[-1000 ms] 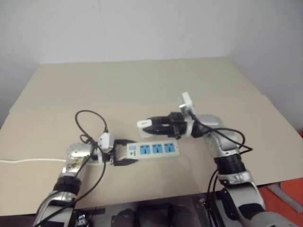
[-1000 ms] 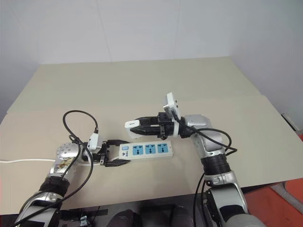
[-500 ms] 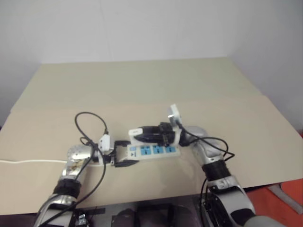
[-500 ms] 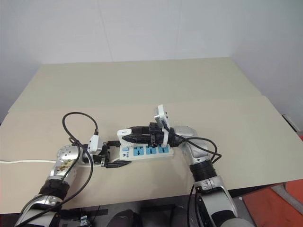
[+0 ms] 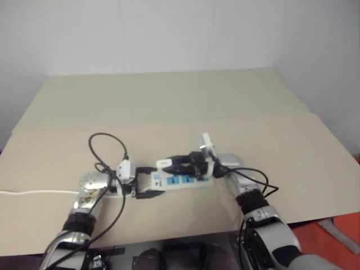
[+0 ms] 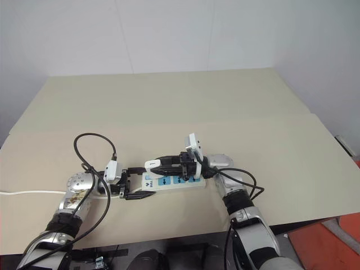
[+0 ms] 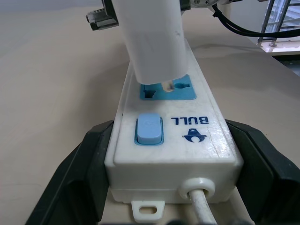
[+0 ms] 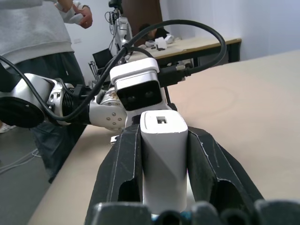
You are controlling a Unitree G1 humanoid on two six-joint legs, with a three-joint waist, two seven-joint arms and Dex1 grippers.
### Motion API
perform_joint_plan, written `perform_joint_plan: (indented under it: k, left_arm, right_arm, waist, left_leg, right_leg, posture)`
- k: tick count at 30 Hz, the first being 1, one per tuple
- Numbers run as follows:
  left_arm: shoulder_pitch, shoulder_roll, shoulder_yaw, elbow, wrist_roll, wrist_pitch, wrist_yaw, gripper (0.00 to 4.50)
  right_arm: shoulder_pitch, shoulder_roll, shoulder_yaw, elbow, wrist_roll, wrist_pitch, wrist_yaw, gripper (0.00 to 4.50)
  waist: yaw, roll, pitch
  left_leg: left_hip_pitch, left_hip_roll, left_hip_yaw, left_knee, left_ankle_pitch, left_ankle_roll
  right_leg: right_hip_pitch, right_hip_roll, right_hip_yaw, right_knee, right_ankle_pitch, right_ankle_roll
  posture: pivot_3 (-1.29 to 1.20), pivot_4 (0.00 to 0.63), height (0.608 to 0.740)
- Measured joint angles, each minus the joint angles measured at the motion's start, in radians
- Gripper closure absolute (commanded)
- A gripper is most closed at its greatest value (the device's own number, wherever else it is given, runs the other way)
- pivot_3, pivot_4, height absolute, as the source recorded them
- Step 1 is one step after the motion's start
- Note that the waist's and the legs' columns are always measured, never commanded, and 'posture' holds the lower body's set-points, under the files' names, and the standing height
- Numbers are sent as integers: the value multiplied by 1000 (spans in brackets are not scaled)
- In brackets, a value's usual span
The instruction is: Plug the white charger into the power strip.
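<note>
From my remote seat, the room was plain: white walls [image 6: 197,34] behind a tan desk [image 6: 169,101] with a seam line running across it. In the right wrist view a person [image 8: 33,28] in a grey top stood beyond the desk edge, cut off at the frame top, and a second desk with clutter sat far back, too small to make out.

The power strip [image 6: 174,181] lay flat on the desk near the front edge, between the two arms. Its far sockets were mostly hidden under the right arm's fingers in the head views; the left wrist view showed just the switch end, one blue socket face and the thin white cord [image 7: 201,206] leaving the end, cut off at the frame bottom.

The left end effector [image 6: 132,183] was clamped on the switch end of the strip, black fingers [image 7: 79,173] pressed on both long sides.

The right end effector [image 8: 164,154] was closed on the white charger [image 7: 152,40], fingers tight on both flanks. The charger stood over the socket nearest the switch, its metal prongs toward the slots. I couldn't tell how deep the prongs sat, if they were in at all; a sliver of prong showed below the body.
</note>
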Motion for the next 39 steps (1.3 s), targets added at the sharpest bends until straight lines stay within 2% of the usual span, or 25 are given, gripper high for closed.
perform_joint_plan:
  k: [17,39]
  left_arm:
    - [0,3,-3,0,0,1,5,1237]
    - [9,5,-8,2,5,8,20,1237]
  right_arm:
    - [-64,1,-45,201,-19,-122,54,3393]
    - [-26,8,-53,235,-59,-212,54,3393]
  waist:
    - [-2,0,0]
    - [-2,-1,-3]
  left_leg:
    - [1,0,0,0,0,0]
    - [15,1,-6,-3,-1,1]
  right_leg:
    - [1,0,0,0,0,0]
    - [13,0,1,-1,-1,-1]
  posture:
    - [0,150,740]
    - [0,150,740]
